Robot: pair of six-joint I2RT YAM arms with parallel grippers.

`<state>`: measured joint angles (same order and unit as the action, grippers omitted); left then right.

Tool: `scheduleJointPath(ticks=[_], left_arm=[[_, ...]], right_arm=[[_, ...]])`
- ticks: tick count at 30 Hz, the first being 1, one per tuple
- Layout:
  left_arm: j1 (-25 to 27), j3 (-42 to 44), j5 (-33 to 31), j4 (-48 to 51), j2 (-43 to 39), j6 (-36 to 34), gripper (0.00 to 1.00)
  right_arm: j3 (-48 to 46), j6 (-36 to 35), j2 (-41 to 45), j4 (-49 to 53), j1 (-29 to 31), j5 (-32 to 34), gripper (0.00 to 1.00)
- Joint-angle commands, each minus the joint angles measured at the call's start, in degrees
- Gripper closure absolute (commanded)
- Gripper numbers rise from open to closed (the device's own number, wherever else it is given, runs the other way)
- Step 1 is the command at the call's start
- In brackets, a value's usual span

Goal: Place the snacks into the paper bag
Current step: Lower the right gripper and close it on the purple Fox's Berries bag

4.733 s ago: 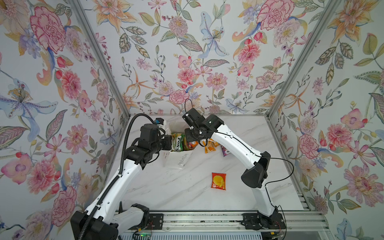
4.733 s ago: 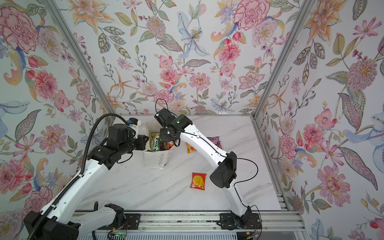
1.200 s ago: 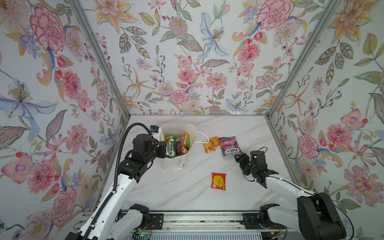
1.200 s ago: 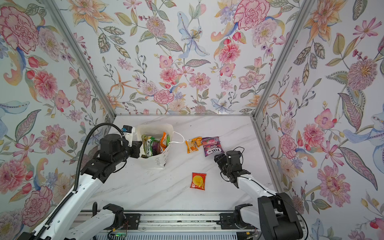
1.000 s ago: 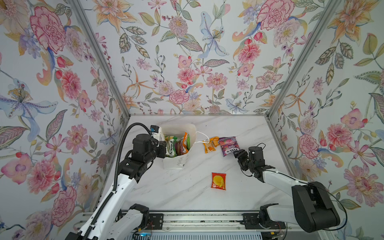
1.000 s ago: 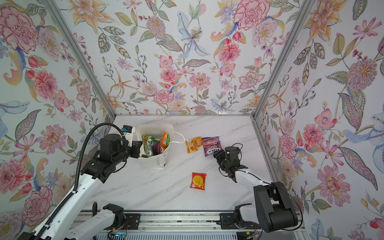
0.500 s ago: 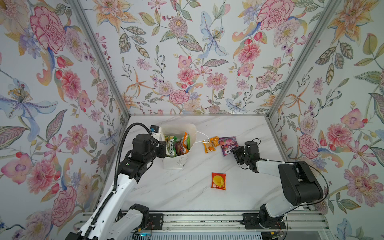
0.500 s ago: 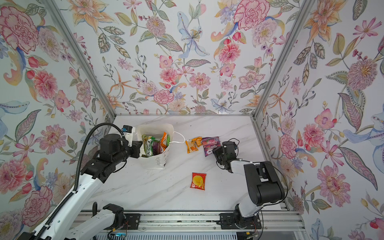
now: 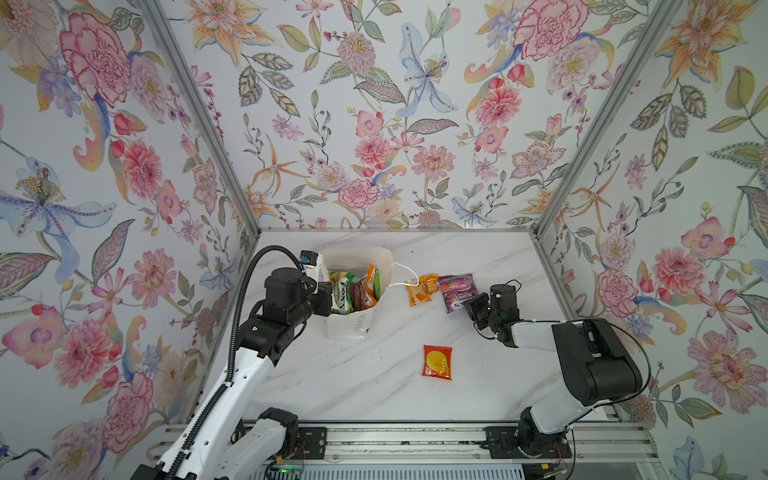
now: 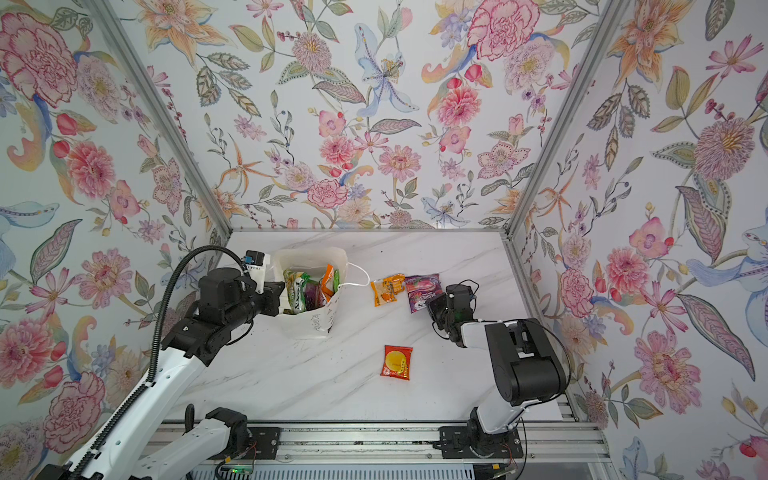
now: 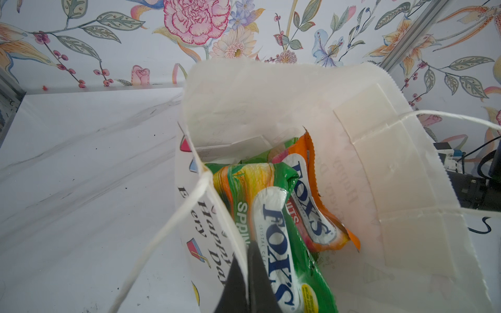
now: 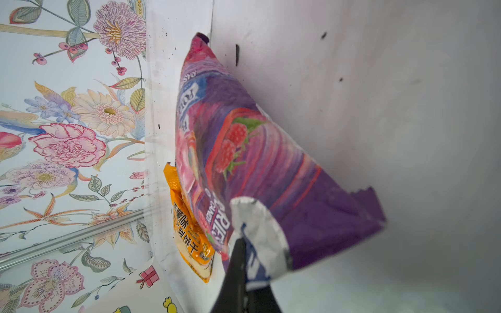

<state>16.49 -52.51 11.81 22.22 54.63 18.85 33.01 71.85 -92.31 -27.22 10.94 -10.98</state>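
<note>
Right pincer (image 9: 470, 305) clamped on a corner of purple packet (image 9: 456, 291); paper bag (image 9: 353, 326) lies leftward beyond orange packet (image 9: 422, 291), rim pinched by left pincer (image 9: 329, 297).

a white paper bag (image 10: 309, 255) stands open on the marble table (image 10: 270, 374), green and orange packets (image 10: 309, 293) upright inside it and the left gripper (image 10: 279, 305) at its left wall. to its right an orange packet (image 10: 386, 289) and a purple packet (image 10: 420, 291) lie just beside each other, the right gripper (image 10: 433, 309) on the purple one's near corner. a red packet (image 10: 397, 362) lies well apart from them.
</note>
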Motion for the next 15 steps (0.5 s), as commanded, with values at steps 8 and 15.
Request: scheduleJointPath(ticks=[8, 15], left_arm=[[-0.76, -0.4, 0.16, -7.72, -1.66, -1.01, 1.0], [-0.87, -0.4, 0.32, -7.89, -1.63, -0.92, 1.0]], right_arm=[[-1.28, -9.08, 16.02, 13.87, -0.79, 3.2, 1.0], [1.46, -19.99, 30.63, 30.27, -0.87, 6.85, 1.0]])
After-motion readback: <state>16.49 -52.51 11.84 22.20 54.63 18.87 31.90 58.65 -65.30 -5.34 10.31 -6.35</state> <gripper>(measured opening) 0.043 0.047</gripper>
